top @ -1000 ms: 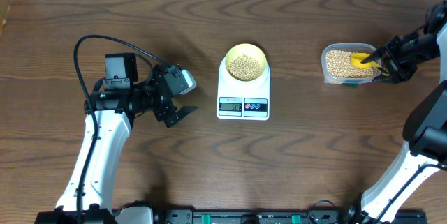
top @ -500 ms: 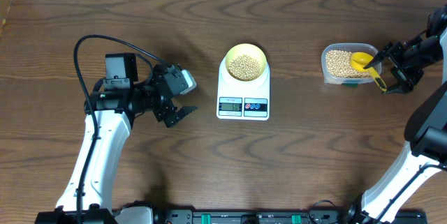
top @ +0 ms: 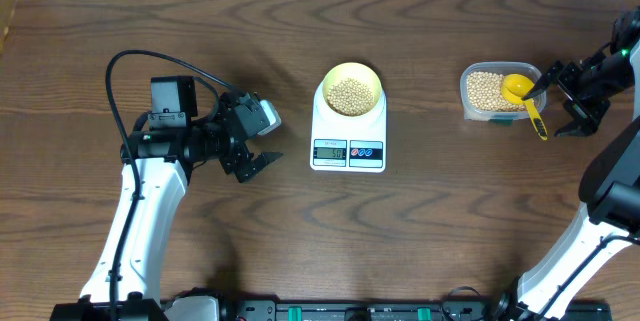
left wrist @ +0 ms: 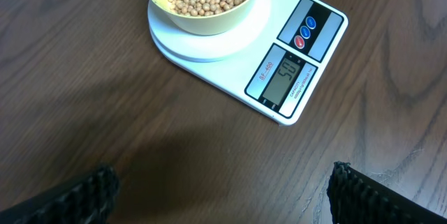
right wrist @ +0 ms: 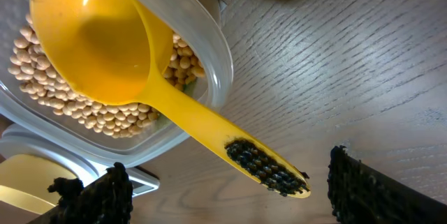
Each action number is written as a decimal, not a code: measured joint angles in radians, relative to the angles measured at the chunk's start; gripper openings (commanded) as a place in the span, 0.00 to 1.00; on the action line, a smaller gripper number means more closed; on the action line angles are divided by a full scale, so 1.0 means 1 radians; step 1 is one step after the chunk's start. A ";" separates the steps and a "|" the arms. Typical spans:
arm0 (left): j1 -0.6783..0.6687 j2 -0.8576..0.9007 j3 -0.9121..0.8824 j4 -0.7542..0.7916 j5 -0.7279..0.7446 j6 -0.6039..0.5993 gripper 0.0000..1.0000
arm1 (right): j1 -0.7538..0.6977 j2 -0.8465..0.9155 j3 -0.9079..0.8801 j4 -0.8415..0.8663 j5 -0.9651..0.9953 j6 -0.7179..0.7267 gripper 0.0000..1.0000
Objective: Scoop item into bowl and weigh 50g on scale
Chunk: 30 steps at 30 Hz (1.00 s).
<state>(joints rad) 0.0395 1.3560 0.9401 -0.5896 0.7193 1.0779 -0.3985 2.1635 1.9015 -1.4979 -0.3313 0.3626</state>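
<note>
scoop (top: 520, 88): cup on beans (top: 482, 89), handle slanting rightward over tub (top: 466, 101) rim
right claw (top: 560, 101): spread, beside handle
left claw (top: 272, 139): spread wide

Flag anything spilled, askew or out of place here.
Nothing is spilled on the table. Only the yellow scoop sits askew, its cup on the beans in the clear tub, handle jutting over the rim. The bowl sits upright on the scale.

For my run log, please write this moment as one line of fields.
left gripper open, idle | right gripper open, apart from scoop | scoop resting in tub, handle over rim | bowl with beans on scale
</note>
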 measured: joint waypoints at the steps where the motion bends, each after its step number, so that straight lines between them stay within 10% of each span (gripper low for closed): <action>1: 0.000 0.000 0.000 0.000 0.000 0.000 0.98 | 0.000 0.000 0.002 0.000 0.001 0.000 0.89; 30: 0.000 0.000 0.000 0.000 0.000 0.000 0.98 | 0.000 0.000 0.394 0.033 0.022 -0.046 0.93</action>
<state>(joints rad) 0.0395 1.3560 0.9401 -0.5900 0.7197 1.0779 -0.3985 2.1635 2.2955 -1.4651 -0.3092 0.3168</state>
